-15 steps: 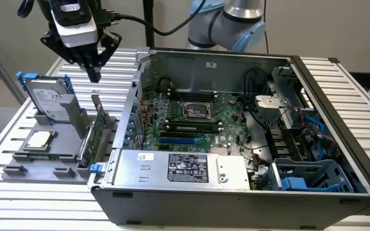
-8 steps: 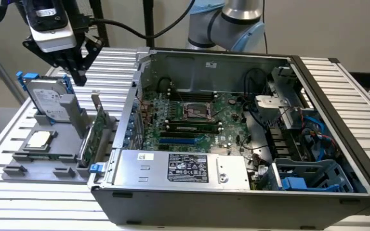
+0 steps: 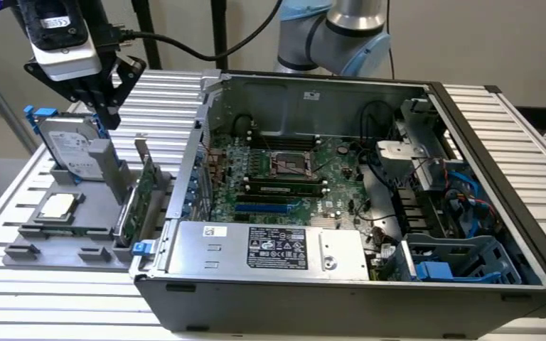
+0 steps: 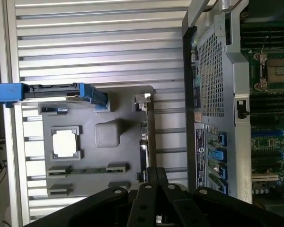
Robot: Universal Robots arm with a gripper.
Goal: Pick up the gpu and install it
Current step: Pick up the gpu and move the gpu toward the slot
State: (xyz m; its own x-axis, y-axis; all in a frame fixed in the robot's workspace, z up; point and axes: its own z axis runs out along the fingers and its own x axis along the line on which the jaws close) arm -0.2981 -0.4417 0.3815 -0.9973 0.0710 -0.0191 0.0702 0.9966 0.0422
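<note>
Standing on edge, the gpu [image 3: 138,202] runs lengthwise alongside the case [image 3: 349,298]; jaws clenched, empty.

A: Table [image 3: 520,142] and case [image 3: 349,305]?
B: Table: ribbed bare metal, satin sheen. Case: smooth grey sheet metal, matt.
A: Tray [image 3: 22,252], card [image 3: 136,206]?
B: Matt grey plastic; green circuit board.

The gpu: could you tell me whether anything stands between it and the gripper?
Nothing visible does. The gripper hovers above the grey holder, where the gpu stands upright, top edge bare; the hard drive stands beside it.
</note>
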